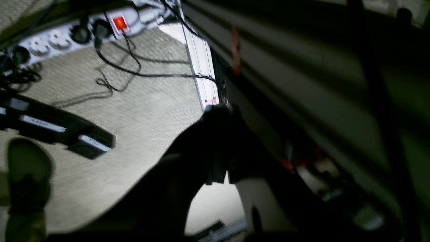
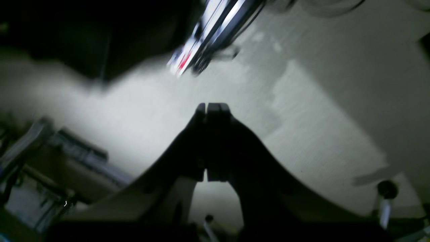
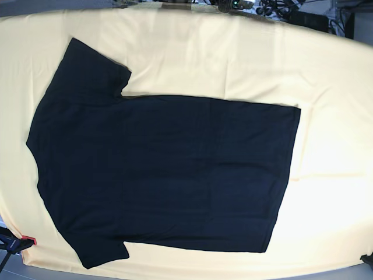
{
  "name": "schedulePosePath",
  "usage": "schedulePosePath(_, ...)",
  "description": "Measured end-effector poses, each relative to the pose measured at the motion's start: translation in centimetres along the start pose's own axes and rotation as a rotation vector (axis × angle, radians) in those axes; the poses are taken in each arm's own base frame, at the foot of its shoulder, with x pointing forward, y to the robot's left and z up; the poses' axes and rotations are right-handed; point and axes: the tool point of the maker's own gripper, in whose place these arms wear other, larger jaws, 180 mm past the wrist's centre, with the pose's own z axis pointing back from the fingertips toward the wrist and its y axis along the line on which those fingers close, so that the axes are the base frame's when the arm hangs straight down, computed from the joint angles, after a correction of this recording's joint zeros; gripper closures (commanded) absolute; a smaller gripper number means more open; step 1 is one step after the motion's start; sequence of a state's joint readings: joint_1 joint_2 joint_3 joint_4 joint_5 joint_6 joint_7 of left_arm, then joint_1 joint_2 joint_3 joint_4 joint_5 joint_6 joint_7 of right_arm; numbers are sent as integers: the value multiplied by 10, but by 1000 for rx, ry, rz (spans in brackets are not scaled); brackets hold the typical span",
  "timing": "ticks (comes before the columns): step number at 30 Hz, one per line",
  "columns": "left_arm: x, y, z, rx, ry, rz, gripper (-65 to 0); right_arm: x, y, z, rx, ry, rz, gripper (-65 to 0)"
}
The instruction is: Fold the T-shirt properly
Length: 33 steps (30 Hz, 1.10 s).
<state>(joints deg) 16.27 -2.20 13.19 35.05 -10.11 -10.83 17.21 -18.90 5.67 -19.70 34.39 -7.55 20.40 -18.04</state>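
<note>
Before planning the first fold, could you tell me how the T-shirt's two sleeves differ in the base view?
The upper sleeve looks broader and lies well inside the yellow table cover; the lower sleeve looks narrower and ends near the cover's bottom edge. Both lie flat, black, at the T-shirt's left end.

Matt black cloth T-shirt [image 3: 163, 175] lies on smooth pale yellow cloth [image 3: 326, 70].
</note>
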Motion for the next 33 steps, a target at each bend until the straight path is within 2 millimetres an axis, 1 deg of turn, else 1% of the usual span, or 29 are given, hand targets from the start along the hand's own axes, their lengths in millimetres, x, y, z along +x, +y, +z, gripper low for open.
schedulePosePath(3, -41, -10, 6, -23, 62, -65, 0, -21, 13, 4, 0, -1, 7, 0)
schedulePosePath(5, -70, -22, 13, -51, 97, -120, 0, -30, 19, 11, -2, -21, 19, 0)
schedulePosePath(7, -92, -35, 23, -80, 115, -171, 0, -37, 21, 21, -17, -48, 41, 0)
schedulePosePath(9, -105, -45, 36, -93, 106, -219, 0, -51, 24, 34, -31, -51, 62, 0)
schedulePosePath(11, -110, -50, 51, -82, 84, -267, 0, -66, 31, 48, -39, -34, 84, 0)
schedulePosePath(13, -111, -49, 70, -61, 62, -283, 0, -77, 38, 64, -54, -32, 106, 0)
schedulePosePath(14, -111, -48, 80, -49, 51, -300, 0, -78, 41, 73, -64, -48, 117, 0)
schedulePosePath(17, -109, -48, 111, -19, 18, -352, 0, -76, 41, 104, -117, -87, 143, 0)
schedulePosePath(20, -102, -56, 143, 12, -34, -459, 0, -79, 38, 137, -183, -87, 162, 0)
schedulePosePath(23, -99, -69, 174, 13, -77, -538, 0, -78, 44, 168, -218, -113, 165, 0)
schedulePosePath(26, -99, -71, 203, 46, -74, -603, 0, -73, 50, 196, -247, -151, 170, 0)
schedulePosePath(27, -95, -73, 212, 56, -81, -634, 0, -72, 48, 205, -271, -157, 188, 0)
schedulePosePath(29, -81, -72, 227, 98, -116, -693, 0, -65, 38, 223, -355, -172, 216, 0)
schedulePosePath(33, -48, -63, 249, 215, -203, -783, 0, -38, 15, 257, -507, -258, 250, 0)
